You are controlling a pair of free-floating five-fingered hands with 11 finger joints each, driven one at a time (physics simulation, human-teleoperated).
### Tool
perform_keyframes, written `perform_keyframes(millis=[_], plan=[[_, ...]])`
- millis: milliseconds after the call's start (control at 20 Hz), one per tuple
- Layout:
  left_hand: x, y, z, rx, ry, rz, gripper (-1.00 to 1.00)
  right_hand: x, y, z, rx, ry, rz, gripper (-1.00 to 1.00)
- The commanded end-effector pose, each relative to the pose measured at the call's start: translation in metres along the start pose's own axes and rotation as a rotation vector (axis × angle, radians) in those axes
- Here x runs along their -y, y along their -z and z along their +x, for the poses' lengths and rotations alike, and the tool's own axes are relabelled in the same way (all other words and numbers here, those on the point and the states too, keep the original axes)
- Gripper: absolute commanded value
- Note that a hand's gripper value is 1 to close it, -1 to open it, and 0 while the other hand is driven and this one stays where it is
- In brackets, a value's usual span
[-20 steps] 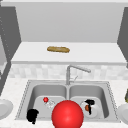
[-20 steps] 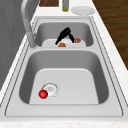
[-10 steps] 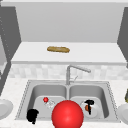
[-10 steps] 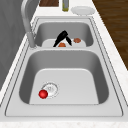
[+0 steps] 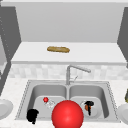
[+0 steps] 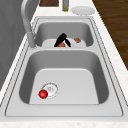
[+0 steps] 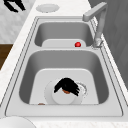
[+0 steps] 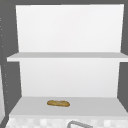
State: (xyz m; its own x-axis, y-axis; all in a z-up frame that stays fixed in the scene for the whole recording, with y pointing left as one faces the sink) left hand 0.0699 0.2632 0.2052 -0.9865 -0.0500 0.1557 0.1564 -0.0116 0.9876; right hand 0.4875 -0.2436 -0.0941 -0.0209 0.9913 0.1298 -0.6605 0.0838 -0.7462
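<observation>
My right hand (image 5: 88,106) is down in the right basin over a white plate (image 7: 62,97). Its fingers point downward and curl round a small orange piece (image 6: 61,45) on that plate. The same hand appears in the left side view (image 6: 62,40) and the right side view (image 7: 67,86). A second orange piece (image 6: 77,40) lies off the plate, on the basin's floor. My left hand (image 5: 32,115) hangs idle at the sink's front left corner, fingers relaxed, holding nothing. A small red ball (image 5: 45,99) rests by the left basin's drain (image 6: 50,88).
A large red sphere (image 5: 67,114) sits low at the front of the sink. The faucet (image 5: 68,73) rises behind the divider. White plates (image 5: 3,107) (image 5: 123,112) sit on the counter either side, with a bottle (image 6: 65,5) at right. A bread loaf (image 8: 58,103) lies on the shelf.
</observation>
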Motion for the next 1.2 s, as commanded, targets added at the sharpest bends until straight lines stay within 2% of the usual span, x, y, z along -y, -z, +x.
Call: perform_keyframes(millis=[0, 300, 400, 450, 500, 550, 650, 750, 1000, 1100, 1150], plan=[[0.0, 0.0, 0.0, 0.0, 0.0, 0.0, 0.0, 0.01, 0.018, -0.006, 0.006, -0.003, 0.075, -1.0], [0.0, 0.0, 0.0, 0.0, 0.0, 0.0, 0.0, 0.023, 0.018, -0.002, 0.015, 0.004, 0.169, -1.0], [0.0, 0.0, 0.0, 0.0, 0.0, 0.0, 0.0, 0.021, 0.015, -0.002, 0.003, 0.011, 0.163, -1.0], [0.0, 0.0, 0.0, 0.0, 0.0, 0.0, 0.0, 0.017, 0.013, 0.001, -0.002, 0.002, 0.138, -1.0], [0.0, 0.0, 0.0, 0.0, 0.0, 0.0, 0.0, 0.013, 0.009, 0.002, -0.005, -0.001, 0.133, 1.0], [0.0, 0.0, 0.0, 0.0, 0.0, 0.0, 0.0, 0.002, -0.004, 0.007, -0.006, -0.051, 0.029, 1.0], [0.0, 0.0, 0.0, 0.0, 0.0, 0.0, 0.0, -0.002, -0.009, 0.011, -0.015, -0.057, -0.088, 1.0], [0.0, 0.0, 0.0, 0.0, 0.0, 0.0, 0.0, -0.007, -0.012, 0.008, -0.022, -0.056, -0.172, 1.0], [0.0, 0.0, 0.0, 0.0, 0.0, 0.0, 0.0, -0.011, -0.006, 0.008, -0.04, -0.01, -0.24, 1.0], [0.0, 0.0, 0.0, 0.0, 0.0, 0.0, 0.0, -0.008, -0.01, 0.009, -0.026, -0.023, -0.285, 1.0], [0.0, 0.0, 0.0, 0.0, 0.0, 0.0, 0.0, -0.006, -0.01, 0.009, -0.016, -0.021, -0.281, 1.0]])
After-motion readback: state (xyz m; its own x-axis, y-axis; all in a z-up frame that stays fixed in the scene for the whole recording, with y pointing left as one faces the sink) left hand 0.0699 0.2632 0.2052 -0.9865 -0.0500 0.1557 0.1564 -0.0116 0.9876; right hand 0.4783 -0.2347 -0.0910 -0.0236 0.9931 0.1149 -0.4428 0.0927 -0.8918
